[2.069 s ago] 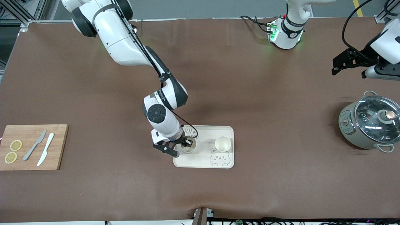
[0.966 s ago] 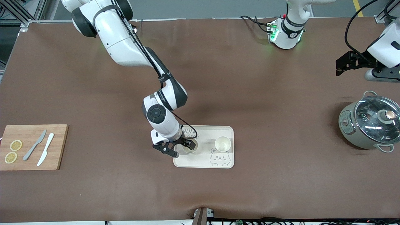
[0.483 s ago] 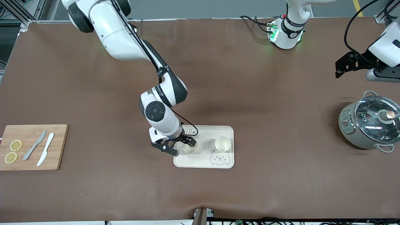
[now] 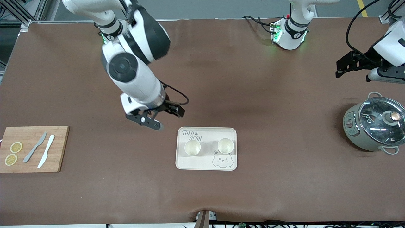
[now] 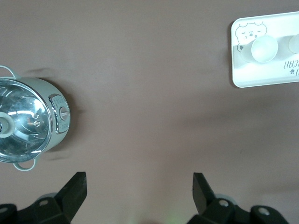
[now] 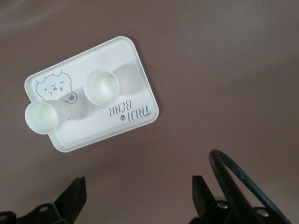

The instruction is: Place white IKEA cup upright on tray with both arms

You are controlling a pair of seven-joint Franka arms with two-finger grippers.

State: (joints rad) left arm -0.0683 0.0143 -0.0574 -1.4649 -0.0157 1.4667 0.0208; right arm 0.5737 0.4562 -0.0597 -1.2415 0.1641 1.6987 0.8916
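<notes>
- Centre of the front view, a little low: the tray (image 4: 206,164) lies flat on the brown table (image 4: 269,104), bear drawing at its lower edge, "TAIJI BEAR" lettering in its upper corner.
- Two white cups stand upright on it, mouths up, side by side and apart: one cup (image 4: 192,148) toward the right arm's end, the other cup (image 4: 225,145) toward the left arm's end, just above the bear's head.
- Right gripper (image 4: 164,117) hangs up in the air over bare table, upper left of the tray in the front view; fingers spread wide, nothing between them.
- Right wrist view looks down on that tray (image 6: 135,70) in the upper left of its frame, both cups on it, with two black fingertips (image 6: 74,196) at the bottom edge, empty gap between.
- Left gripper (image 4: 343,68) waits at the right edge of the front view, over bare table above the pot; jaws parted and holding nothing.
- Left wrist view shows its own parted fingers (image 5: 77,186) at the bottom, table between them.
- Grey pot (image 4: 373,126) with a glass lid sits at right of the front view.
- Far left: a wooden cutting board (image 4: 31,148) carrying two lemon slices (image 4: 13,153), a grey knife (image 4: 34,146) and a white knife (image 4: 46,150).
</notes>
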